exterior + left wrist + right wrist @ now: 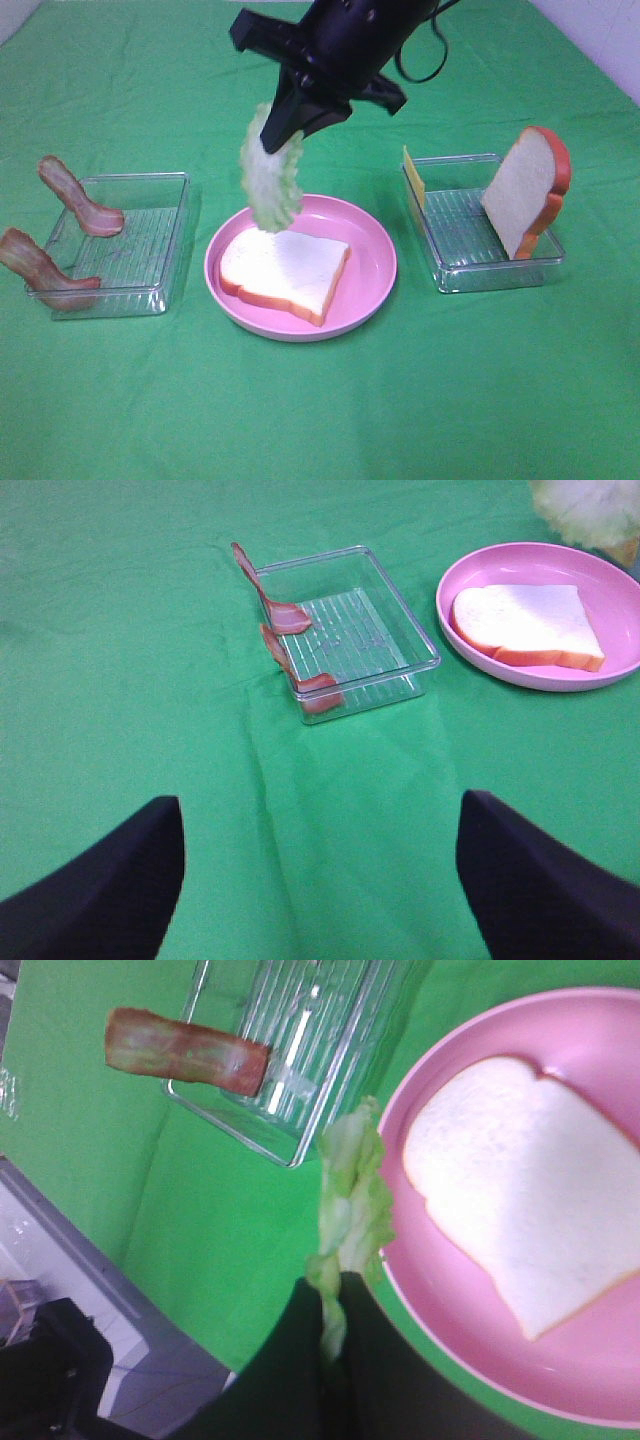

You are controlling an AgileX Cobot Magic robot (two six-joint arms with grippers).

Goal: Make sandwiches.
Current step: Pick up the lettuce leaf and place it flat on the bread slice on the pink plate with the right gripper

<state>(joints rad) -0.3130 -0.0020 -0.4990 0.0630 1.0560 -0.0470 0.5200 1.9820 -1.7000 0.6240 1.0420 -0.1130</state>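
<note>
A creased green cloth covers the surface (320,420). Three things sit directly on it in a row: the left tray (150,255) of clear plastic, the pink plate (372,262) in the middle, and the right tray (458,240) — each set apart from its neighbour.

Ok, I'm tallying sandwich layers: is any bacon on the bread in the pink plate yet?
No, the bread slice lies bare on top, and both bacon strips hang over the rim of the clear tray.
</note>
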